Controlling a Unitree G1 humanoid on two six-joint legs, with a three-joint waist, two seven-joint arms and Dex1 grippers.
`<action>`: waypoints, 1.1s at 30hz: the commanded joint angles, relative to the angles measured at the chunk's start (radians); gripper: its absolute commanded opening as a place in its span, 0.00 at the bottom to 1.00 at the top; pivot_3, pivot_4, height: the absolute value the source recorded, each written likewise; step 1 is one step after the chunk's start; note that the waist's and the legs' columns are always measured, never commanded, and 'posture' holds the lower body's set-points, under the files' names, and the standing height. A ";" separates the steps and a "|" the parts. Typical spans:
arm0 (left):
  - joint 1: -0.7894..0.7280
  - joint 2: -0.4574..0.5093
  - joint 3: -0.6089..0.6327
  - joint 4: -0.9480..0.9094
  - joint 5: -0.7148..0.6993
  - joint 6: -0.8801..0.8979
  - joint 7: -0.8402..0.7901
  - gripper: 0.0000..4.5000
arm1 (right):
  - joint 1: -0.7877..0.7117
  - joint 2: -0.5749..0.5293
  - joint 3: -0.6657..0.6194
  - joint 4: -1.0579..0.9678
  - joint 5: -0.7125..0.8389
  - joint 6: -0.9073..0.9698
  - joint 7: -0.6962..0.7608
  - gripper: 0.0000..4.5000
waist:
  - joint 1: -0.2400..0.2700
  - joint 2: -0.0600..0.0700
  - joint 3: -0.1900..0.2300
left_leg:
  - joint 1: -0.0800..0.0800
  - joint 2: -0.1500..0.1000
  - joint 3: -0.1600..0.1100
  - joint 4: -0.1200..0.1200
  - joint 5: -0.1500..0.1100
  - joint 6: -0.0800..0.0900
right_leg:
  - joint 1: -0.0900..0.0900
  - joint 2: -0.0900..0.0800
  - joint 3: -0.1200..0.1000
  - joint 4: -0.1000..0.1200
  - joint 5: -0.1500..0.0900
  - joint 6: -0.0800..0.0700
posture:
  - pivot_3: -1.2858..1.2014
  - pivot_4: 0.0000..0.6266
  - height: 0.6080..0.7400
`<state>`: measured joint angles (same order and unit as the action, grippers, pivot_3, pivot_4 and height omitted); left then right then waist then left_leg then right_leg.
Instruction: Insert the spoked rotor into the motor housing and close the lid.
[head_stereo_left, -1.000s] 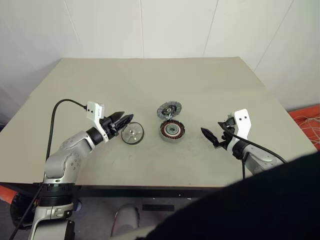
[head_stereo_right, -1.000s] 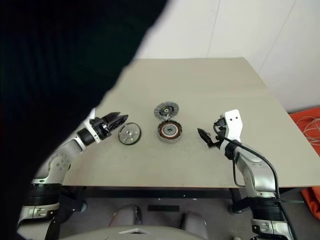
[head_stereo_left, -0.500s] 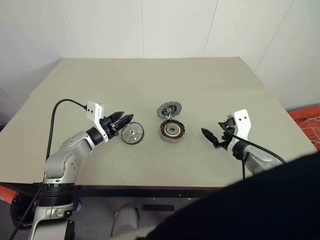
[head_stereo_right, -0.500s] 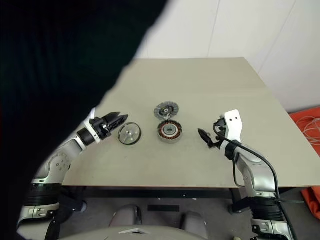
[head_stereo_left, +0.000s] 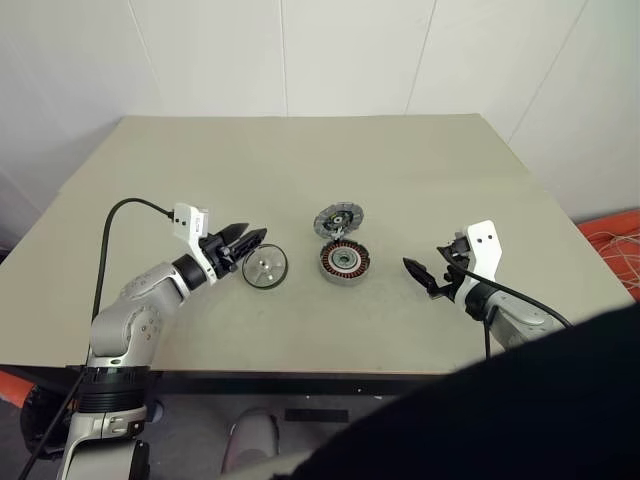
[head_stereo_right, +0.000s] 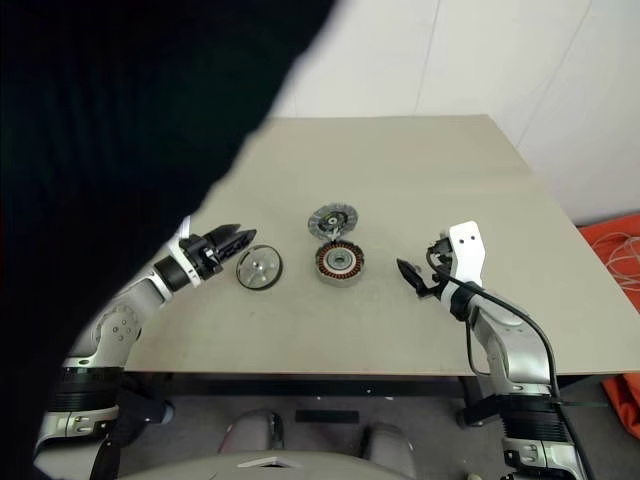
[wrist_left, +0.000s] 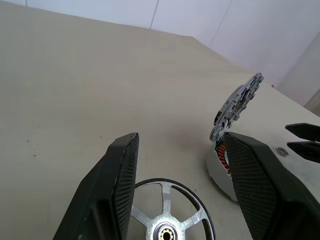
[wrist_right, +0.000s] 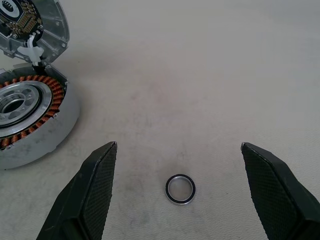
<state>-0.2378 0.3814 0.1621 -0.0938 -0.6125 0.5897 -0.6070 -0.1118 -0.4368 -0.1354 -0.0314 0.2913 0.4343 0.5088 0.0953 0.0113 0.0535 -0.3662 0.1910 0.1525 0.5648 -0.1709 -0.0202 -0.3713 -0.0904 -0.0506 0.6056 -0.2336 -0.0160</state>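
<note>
Bench-top motor assembly, seen from the head and wrist cameras. The beige bench carries three parts in a loose row near its front half.

The spoked rotor, a silver wheel with a thin dark rim, broad radial spokes and a small gold-centred hub, lies flat on the bench, to the left of the motor housing and apart from it.

The motor housing, a thick round ring with copper windings around a silver centre, sits near the middle of the bench with its top uncovered.

The lid, a grey disc whose inner face shows small components, stands tilted up at the housing's far edge. A white piece shows where it meets the housing's rim, so the housing is open.

The left gripper hovers just left of the rotor, pointing toward it. Its jaws are spread, and in the left wrist view the rotor lies low between the two fingers with nothing pinched.

The right gripper is to the right of the housing, well clear of it and pointing toward it. Its jaws are spread wide and hold nothing.

A small metal ring lies flat on the bench between the right gripper's fingers, touching neither.
</note>
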 joint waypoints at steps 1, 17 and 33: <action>-0.012 0.003 0.007 -0.039 -0.006 -0.015 -0.006 0.64 | -0.009 -0.003 -0.003 -0.015 -0.001 -0.021 0.006 0.99 | 0.000 0.000 0.000 | 0.000 0.000 0.000 0.000 0.000 0.000 | 0.000 0.000 0.000 0.000 0.000 0.000 | 0.52 0.00 1.00; -0.020 0.001 0.005 -0.027 -0.003 -0.019 -0.008 0.64 | -0.014 0.001 0.018 0.000 -0.025 0.003 -0.014 0.99 | 0.000 0.000 0.000 | 0.000 0.000 0.000 0.000 0.000 0.000 | 0.000 0.000 0.000 0.000 0.000 0.000 | 0.52 0.00 1.00; -0.016 0.000 0.004 -0.032 -0.001 -0.021 -0.007 0.64 | 0.003 0.013 0.016 0.055 -0.047 -0.002 -0.041 0.99 | 0.000 0.000 0.000 | 0.000 0.000 0.000 0.000 0.000 0.000 | 0.000 0.000 0.000 0.000 0.000 0.000 | 0.52 0.00 1.00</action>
<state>-0.2373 0.3794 0.1611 -0.0939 -0.6120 0.5889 -0.6068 -0.1088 -0.4228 -0.1049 0.0238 0.2469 0.4464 0.4731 0.0950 0.0113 0.0535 -0.3661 0.1910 0.1525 0.5648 -0.1709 -0.0202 -0.3711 -0.0904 -0.0506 0.6056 -0.2336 -0.0160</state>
